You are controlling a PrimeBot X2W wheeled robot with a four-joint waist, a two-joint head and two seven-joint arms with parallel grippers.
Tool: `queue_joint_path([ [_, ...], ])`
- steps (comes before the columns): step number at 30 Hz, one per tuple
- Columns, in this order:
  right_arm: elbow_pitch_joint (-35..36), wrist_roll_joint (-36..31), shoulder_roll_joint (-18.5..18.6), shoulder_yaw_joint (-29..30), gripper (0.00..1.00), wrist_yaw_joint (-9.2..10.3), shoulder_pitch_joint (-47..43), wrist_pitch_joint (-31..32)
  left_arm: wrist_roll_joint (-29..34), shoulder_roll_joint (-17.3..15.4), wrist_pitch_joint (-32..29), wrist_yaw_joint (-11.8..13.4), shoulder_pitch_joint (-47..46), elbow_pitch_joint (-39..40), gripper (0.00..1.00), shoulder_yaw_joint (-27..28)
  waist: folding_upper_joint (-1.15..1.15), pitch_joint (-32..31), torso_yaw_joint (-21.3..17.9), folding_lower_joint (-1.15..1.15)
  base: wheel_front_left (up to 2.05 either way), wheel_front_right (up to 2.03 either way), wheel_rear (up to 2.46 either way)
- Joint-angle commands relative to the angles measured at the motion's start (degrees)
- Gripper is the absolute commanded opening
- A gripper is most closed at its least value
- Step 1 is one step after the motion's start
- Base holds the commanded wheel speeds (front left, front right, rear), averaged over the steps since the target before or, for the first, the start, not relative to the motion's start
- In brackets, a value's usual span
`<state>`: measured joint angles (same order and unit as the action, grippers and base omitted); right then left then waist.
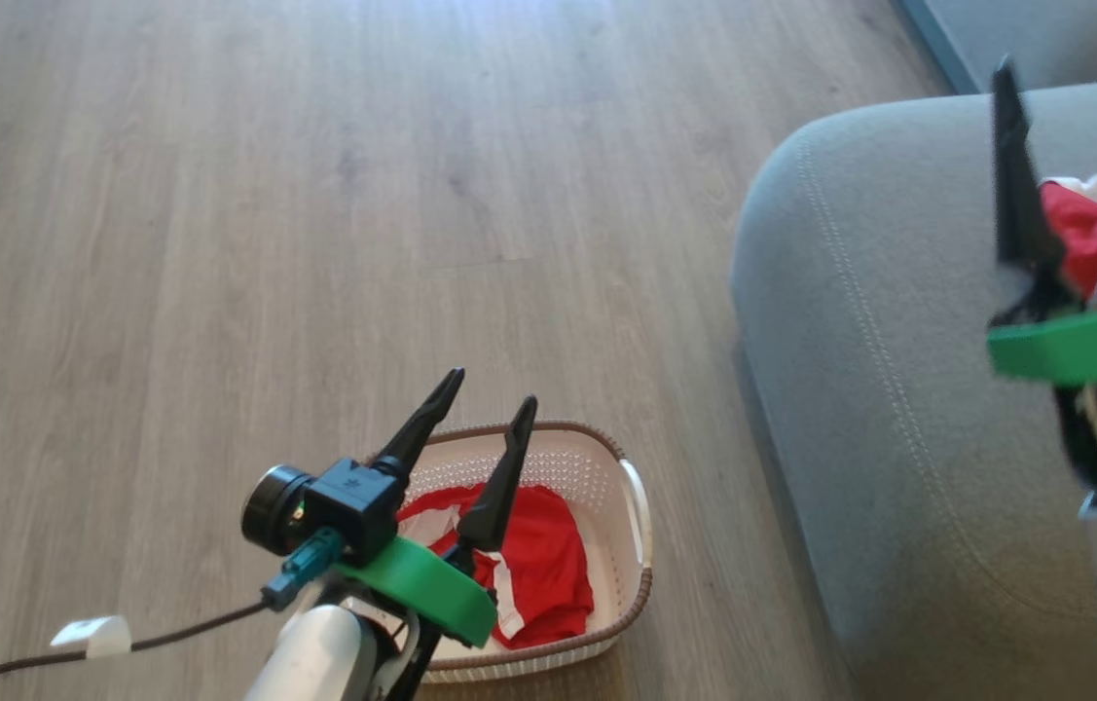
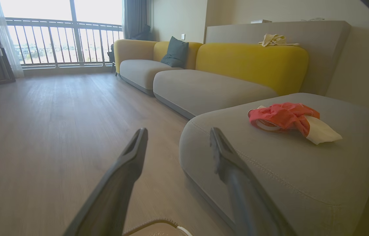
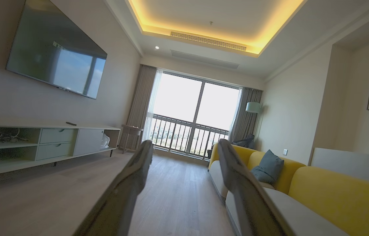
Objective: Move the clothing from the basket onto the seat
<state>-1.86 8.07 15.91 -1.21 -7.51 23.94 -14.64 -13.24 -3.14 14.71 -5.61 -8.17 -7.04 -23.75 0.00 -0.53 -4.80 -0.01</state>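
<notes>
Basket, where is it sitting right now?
In the head view the basket sits on the wooden floor at lower centre, left of the grey seat, partly hidden by the left hand, with a red garment inside.

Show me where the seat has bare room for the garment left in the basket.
The seat is bare in a broad strip between its stitched edge, on the basket side, and the red garment lying on it, and again on that garment's far side. Crowded: the garment's own patch, with the open right gripper over it.
</notes>
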Motion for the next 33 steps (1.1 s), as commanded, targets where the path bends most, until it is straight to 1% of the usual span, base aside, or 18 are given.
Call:
queue_joint_path([
  [1,2.5,-0.1,-0.8,-0.5,1.0,0.02,-1.7,-0.4,-0.7,0.3,0.3,0.6,-1.6,1.9,1.0,2.7,0.0,-0.2,1.5,0.01,0.0,0.0,0.0],
  [8,3.6,0.5,-5.2,0.3,1.0,0.02,-8.8,-0.4,0.2,0.3,0.3,3.0,-1.5,1.1,1.0,5.6,0.0,-0.4,5.5,0.01,0.0,0.0,0.0],
  [10,3.7,0.2,-5.7,0.0,1.0,0.02,-10.6,-0.4,0.6,0.3,0.3,3.8,-1.1,-0.3,1.0,6.1,0.0,-0.4,6.9,0.01,0.0,0.0,0.0],
  [17,2.0,0.3,-8.9,0.1,1.0,0.02,-16.4,-0.4,-0.1,0.3,0.3,7.9,0.4,-1.7,1.0,9.7,0.0,-1.2,10.9,0.01,0.0,0.0,0.0],
  [18,2.0,0.3,-8.9,0.1,1.0,0.02,-16.4,-0.4,-0.1,0.3,0.3,7.9,0.4,-1.7,1.0,9.7,0.0,-1.2,10.9,0.01,0.0,0.0,0.0],
  [22,-0.1,-1.1,-9.6,-1.9,1.0,0.02,-19.0,-0.4,0.8,0.3,0.3,10.1,1.7,-1.6,1.0,11.4,0.0,-1.5,11.8,0.01,0.0,0.0,0.0],
  [25,-2.0,-0.9,-10.4,-2.6,1.0,0.02,-20.4,-0.4,1.2,0.3,0.3,11.6,2.8,-2.3,1.0,12.4,0.0,-1.4,11.9,0.01,0.0,0.0,0.0],
  [29,-4.1,-1.5,-11.0,-2.7,1.0,0.02,-21.9,-0.4,2.3,0.3,0.3,12.6,3.7,-3.9,1.0,13.0,0.0,-1.2,11.9,0.01,0.0,0.0,0.0],
  [33,-4.9,-2.1,-11.8,-2.2,1.0,0.02,-23.5,-0.4,3.2,0.3,0.3,13.0,4.1,-3.9,1.0,12.9,0.0,-1.1,11.9,0.01,0.0,0.0,0.0],
])
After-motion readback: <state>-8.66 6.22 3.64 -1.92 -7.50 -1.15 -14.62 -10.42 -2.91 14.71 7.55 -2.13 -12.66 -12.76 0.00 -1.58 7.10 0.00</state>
